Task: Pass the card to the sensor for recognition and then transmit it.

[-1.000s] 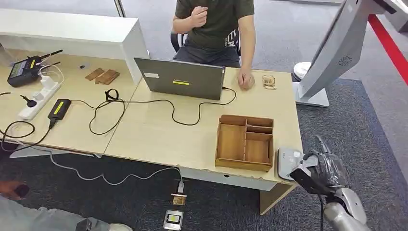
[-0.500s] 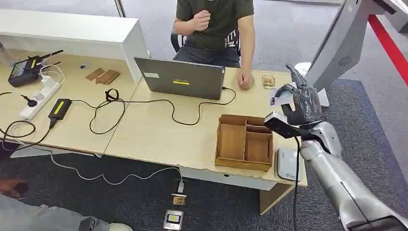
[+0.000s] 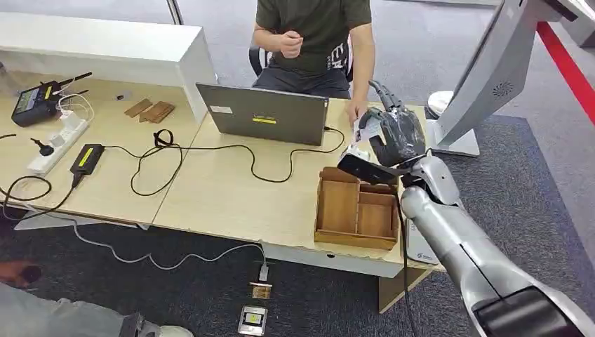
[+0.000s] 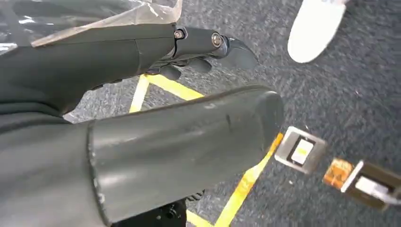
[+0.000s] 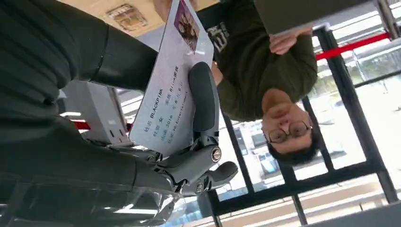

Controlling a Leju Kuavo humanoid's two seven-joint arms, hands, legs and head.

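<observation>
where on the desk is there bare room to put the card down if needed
The biggest bare patch lies on the desk, between the looping black cable and the wooden tray, toward the near edge. The far right corner is crowded: the right hand with the card, the person's hand and the laptop.

Laptop (image 3: pixel 265 112) behind wooden tray (image 3: pixel 357 208), both on table (image 3: pixel 231 200).

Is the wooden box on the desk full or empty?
Empty, where visible: the wooden box shows bare wood compartments; the right hand hides one corner.
</observation>
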